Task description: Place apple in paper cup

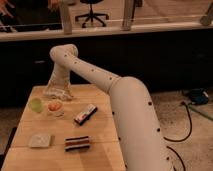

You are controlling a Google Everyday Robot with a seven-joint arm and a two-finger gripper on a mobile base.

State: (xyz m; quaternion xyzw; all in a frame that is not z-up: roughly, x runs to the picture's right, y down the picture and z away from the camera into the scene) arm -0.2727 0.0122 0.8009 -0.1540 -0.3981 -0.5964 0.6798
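Gripper [56, 93] hangs low over the far left of the wooden table [102, 150] — whether it is spread or pressed together I cannot tell; the apple [54, 106] sits in the paper cup [55, 110] just below it, nearer the camera — a green cup [35, 104] stands to their left

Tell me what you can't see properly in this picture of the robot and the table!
- Gripper, camera view: at the table's far left, over the apple; too blurry to tell how its fingers stand.
- Paper cup: apple seems to sit in it, but the cup's rim is too small and blurred to be sure.
- Flat packet and striped block: labels unreadable.
- Table: near edge cut off by the frame.
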